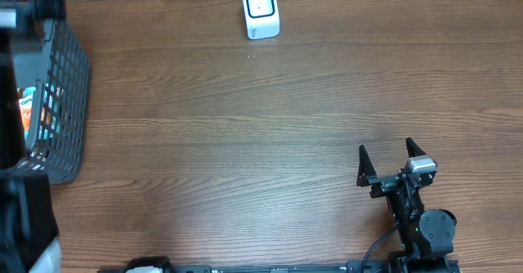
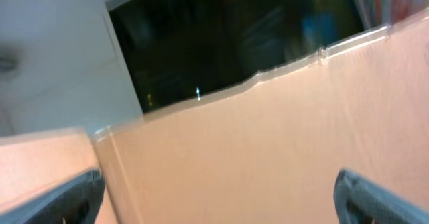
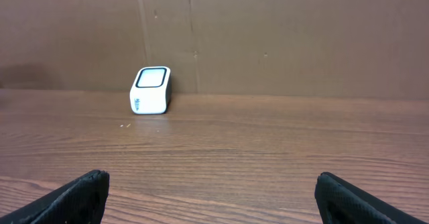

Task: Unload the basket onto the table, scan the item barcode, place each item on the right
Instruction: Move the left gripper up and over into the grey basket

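A: How does the right arm sit?

B: Low at the near right of the table (image 1: 245, 142), folded close to its base. The right gripper (image 1: 386, 147) points toward the far edge, level with the wood. Its jaws are spread wide and nothing is between them.

A: And the left arm?

B: From overhead it is only a dark, out-of-focus mass along the left edge, over the plastic basket (image 1: 69, 85). In its wrist view the left gripper (image 2: 218, 204) is tilted and faces a pale cardboard surface (image 2: 268, 150) with a dark opening above it. The two fingertips sit at the bottom corners, far apart and released, with nothing held.

A: Where is the item?

B: An orange-and-white package (image 1: 33, 109) shows through the basket's mesh at the far left. It is too hidden to name more exactly. It lies well apart from the right gripper, across the width of the table. The left gripper is also well apart from it, high above the table.

A: And the scanner?

B: The white barcode scanner (image 1: 261, 10) stands upright at the far edge, near the middle. It is ahead of the right gripper and to its left, well apart from it.
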`<state>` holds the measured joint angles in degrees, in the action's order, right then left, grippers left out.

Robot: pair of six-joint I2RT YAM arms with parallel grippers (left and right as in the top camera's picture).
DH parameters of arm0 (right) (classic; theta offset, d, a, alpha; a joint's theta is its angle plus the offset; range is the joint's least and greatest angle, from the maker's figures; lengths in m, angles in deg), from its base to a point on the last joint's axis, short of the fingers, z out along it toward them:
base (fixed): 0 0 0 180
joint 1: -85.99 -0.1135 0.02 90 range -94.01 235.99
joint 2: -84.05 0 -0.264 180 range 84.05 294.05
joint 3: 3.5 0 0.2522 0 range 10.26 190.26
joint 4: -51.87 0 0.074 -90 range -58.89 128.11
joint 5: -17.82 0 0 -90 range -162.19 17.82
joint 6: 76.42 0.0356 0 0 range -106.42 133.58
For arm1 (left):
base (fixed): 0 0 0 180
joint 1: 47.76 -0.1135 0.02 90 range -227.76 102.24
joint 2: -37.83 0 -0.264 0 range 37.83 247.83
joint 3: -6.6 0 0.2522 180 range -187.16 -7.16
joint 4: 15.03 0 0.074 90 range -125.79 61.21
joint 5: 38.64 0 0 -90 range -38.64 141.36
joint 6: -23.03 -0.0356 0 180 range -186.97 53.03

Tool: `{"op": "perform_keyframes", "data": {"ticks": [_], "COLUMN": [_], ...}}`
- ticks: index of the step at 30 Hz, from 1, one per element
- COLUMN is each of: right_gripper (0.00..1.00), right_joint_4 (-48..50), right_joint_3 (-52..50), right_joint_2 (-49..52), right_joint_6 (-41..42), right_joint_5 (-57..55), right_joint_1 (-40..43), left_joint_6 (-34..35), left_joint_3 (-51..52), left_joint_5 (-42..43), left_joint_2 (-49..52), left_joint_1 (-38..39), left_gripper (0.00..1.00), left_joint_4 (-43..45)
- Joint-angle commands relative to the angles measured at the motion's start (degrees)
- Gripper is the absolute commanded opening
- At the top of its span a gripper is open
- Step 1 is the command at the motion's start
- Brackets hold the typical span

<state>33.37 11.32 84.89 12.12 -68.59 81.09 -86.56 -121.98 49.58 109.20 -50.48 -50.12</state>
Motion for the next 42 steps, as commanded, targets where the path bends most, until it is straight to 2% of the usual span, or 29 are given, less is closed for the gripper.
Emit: {"op": "perform_keyframes", "data": {"ticks": [1,6,12,15,19,29,36,42], "right_gripper": [1.00,1.00,1.00,1.00,1.00,1.00,1.00,1.00], "right_joint_4": [0.2,0.3,0.3,0.3,0.3,0.2,0.3,0.2], "right_joint_3": [-0.6,-0.6,-0.6,-0.6,-0.6,-0.6,-0.6,-0.6], "right_joint_2": [-0.7,-0.7,-0.7,-0.7,-0.7,-0.7,-0.7,-0.7], "right_joint_6": [0.4,0.4,0.4,0.4,0.4,0.4,0.4,0.4], "right_joint_5": [-0.5,-0.5,-0.5,-0.5,-0.5,-0.5,-0.5,-0.5], "right_joint_1": [0.2,0.2,0.2,0.2,0.2,0.2,0.2,0.2], "left_joint_6": [1.4,1.9,7.2,10.3,12.2,15.1,16.0,16.0], "left_joint_3": [-10.8,-19.5,-20.0,-20.0,-19.9,-19.9,-19.9,-19.9], "left_joint_5": [-3.2,-4.2,-3.7,-0.5,3.5,3.5,3.8,4.7], "left_joint_2": [7.6,18.5,26.6,28.9,30.0,30.1,30.1,30.1], "left_joint_1": [0.1,-1.8,-8.5,-13.2,-20.4,-34.5,-38.6,-39.3], "left_gripper": [1.00,1.00,1.00,1.00,1.00,1.00,1.00,1.00], "left_joint_4": [-8.9,-22.4,-31.2,-35.2,-39.5,-49.6,-55.0,-55.1]}}
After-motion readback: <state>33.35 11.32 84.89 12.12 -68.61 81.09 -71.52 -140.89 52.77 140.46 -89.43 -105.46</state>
